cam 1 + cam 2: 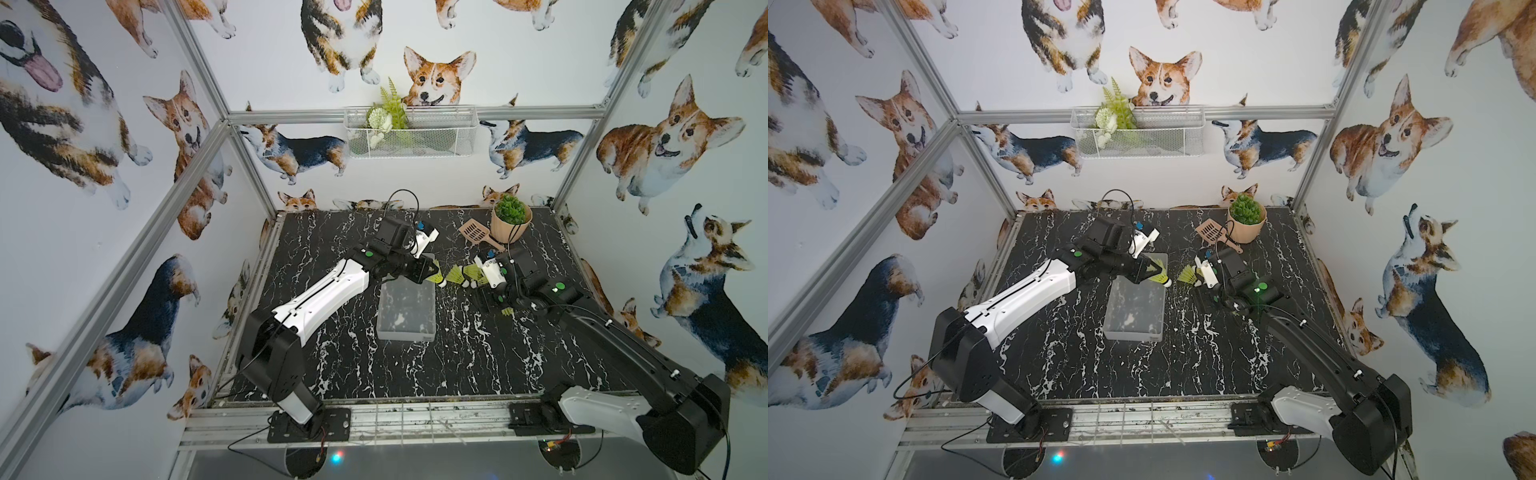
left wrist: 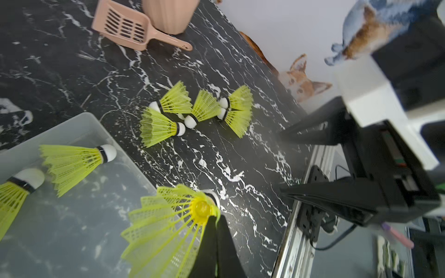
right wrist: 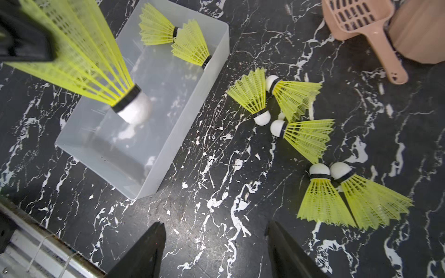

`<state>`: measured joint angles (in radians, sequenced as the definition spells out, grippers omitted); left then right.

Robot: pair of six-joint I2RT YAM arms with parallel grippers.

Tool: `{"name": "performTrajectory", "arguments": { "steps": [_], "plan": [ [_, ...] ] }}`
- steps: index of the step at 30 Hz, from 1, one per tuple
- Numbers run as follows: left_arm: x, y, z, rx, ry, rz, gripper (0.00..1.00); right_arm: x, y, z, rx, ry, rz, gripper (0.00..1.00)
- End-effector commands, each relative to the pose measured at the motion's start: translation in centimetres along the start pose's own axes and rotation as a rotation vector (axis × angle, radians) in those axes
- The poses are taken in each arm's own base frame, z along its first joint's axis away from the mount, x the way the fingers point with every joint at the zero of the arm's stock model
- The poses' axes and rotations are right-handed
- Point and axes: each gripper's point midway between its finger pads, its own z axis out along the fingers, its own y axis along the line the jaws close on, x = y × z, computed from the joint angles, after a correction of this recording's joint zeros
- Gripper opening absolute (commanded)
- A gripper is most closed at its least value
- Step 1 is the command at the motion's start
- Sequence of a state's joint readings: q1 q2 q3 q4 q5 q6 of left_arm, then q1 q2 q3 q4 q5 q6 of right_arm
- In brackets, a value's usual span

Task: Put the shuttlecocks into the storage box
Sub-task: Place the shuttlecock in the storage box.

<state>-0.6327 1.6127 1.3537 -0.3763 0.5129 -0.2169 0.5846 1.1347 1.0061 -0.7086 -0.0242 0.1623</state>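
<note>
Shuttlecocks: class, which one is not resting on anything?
The shuttlecock clamped by its skirt in the left gripper, tip down above the storage box's rim; two lie inside it, five on the table.

In both top views the left arm [image 1: 320,291] covers the far end of the storage box [image 1: 407,334] and whatever lies there, and the right arm [image 1: 523,282] hides some of the loose shuttlecocks [image 1: 457,274] on the table [image 1: 374,374]. In the left wrist view 1 boxed shuttlecock [image 2: 12,199] is cut off by the picture's edge, and the skirt of the held shuttlecock [image 2: 163,228] hides most of its tip. In the right wrist view the left gripper [image 3: 29,43] is blurred and cropped, both boxed tips unseen.
</note>
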Motion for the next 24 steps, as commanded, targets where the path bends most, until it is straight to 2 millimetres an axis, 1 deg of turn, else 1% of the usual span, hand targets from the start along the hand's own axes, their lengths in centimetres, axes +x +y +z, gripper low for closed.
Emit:
{"name": "performTrajectory", "arguments": {
  "steps": [1, 2, 3, 6, 14, 20, 24],
  "plan": [
    [-2.1, 1.8, -0.2, -0.07, -0.113, -0.126, 0.0, -0.6, -1.2, 0.1, 0.067, -0.042, 0.027, 0.71],
    [-1.9, 2.3, -0.1, -0.087, -0.115, -0.151, 0.0, -0.9, -1.2, -0.7, 0.066, -0.07, 0.029, 0.71],
    [-1.8, 2.7, -0.1, -0.104, -0.119, -0.173, 0.0, -0.9, -1.2, -0.8, 0.067, -0.075, 0.032, 0.71],
    [-1.0, 4.1, 0.0, -0.16, -0.122, -0.248, 0.0, -0.7, -1.3, -0.6, 0.071, -0.074, 0.037, 0.71],
    [1.4, 6.6, 1.0, -0.232, -0.136, -0.387, 0.0, -0.6, -1.3, -0.4, 0.072, -0.077, 0.047, 0.71],
    [2.7, 8.5, 1.8, -0.286, -0.163, -0.454, 0.0, -0.6, -1.2, -0.4, 0.063, -0.085, 0.054, 0.71],
    [2.9, 9.7, 2.6, -0.301, -0.192, -0.493, 0.0, -0.6, -1.1, -0.4, 0.057, -0.088, 0.061, 0.71]
  ]
}}
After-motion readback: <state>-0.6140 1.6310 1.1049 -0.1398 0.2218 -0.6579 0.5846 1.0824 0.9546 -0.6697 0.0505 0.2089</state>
